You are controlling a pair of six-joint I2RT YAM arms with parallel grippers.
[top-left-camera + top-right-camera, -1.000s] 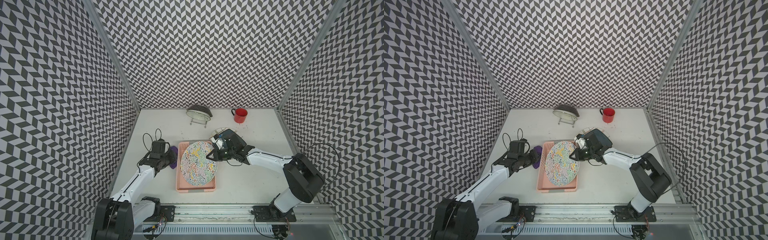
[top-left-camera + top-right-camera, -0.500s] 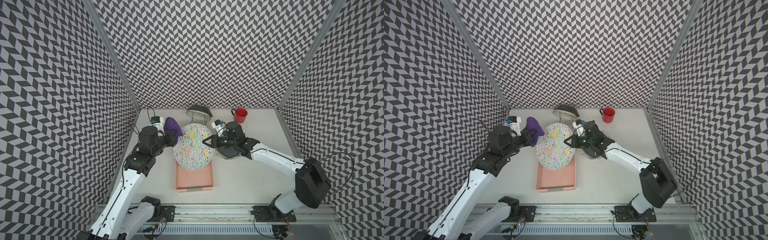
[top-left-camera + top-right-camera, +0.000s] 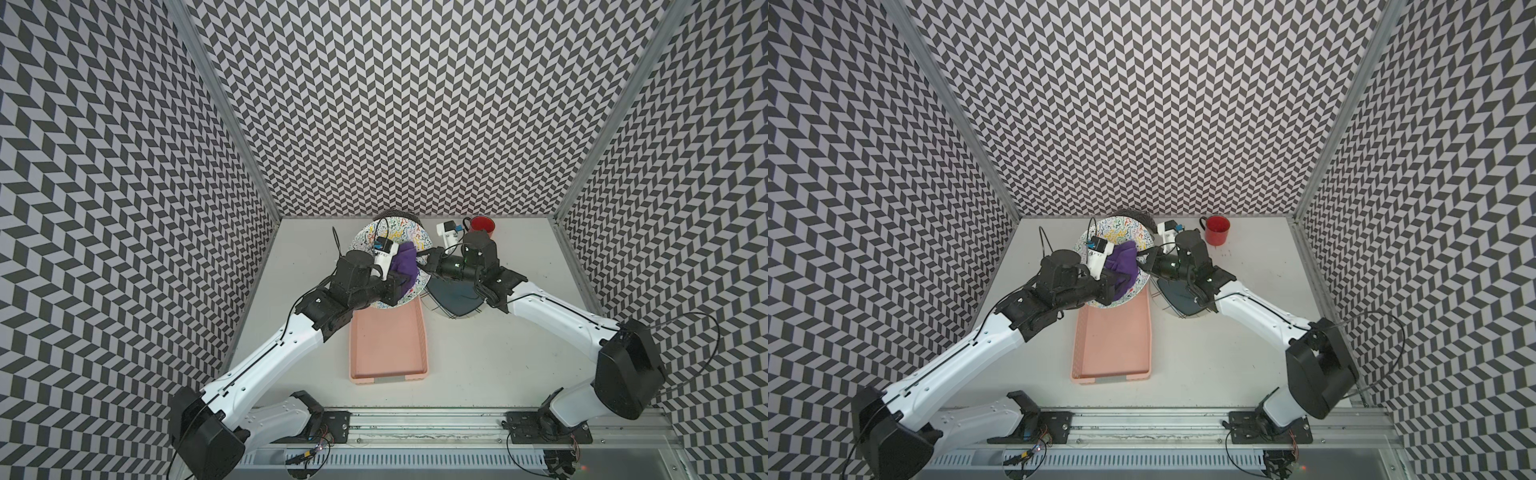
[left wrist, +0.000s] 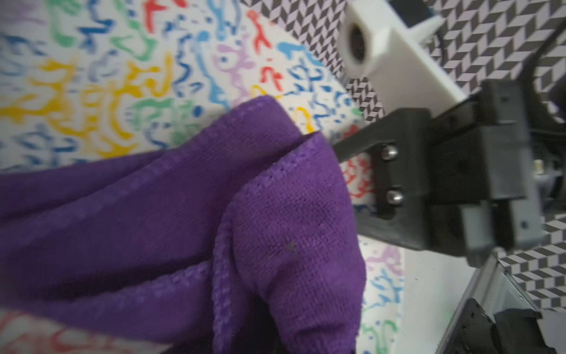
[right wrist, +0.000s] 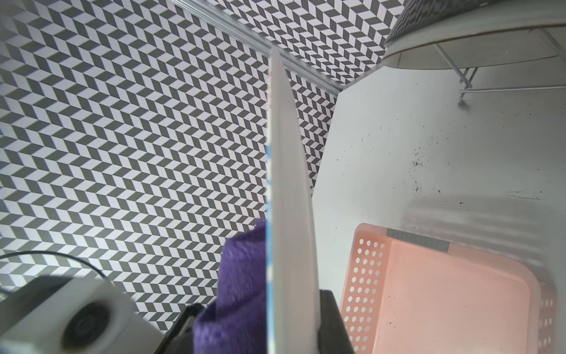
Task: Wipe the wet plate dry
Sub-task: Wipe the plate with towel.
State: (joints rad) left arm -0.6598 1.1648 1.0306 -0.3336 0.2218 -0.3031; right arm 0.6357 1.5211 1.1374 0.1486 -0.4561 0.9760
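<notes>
Plate [image 3: 368, 241] [image 3: 1125, 230]: white, multicoloured squiggle pattern; held off the table above the far end of the pink perforated tray [image 3: 388, 345] [image 3: 1113, 345], tilted steeply, patterned face toward the left arm; seen edge-on in the right wrist view [image 5: 288, 184].

Right gripper [image 3: 430, 259] [image 3: 1148, 257]: jaws clamped on the plate rim at the side away from the left arm; one black finger [image 4: 352, 145] lies on the patterned face.

Left gripper [image 3: 402, 284] [image 3: 1115, 286]: jaws closed on a bunched purple cloth [image 3: 405, 264] [image 3: 1123, 259]; the cloth [image 4: 214, 214] [image 5: 239, 275] is pressed against the patterned face, near the right gripper's finger.

Tray interior: nothing in it.

Dark plate in a wire rack [image 3: 455, 299]: on the table just beside the tray's far right corner, under the right arm.

Red mug [image 3: 483, 226] [image 3: 1218, 228]: upright, well beyond the tray's far right corner, by the back wall.
</notes>
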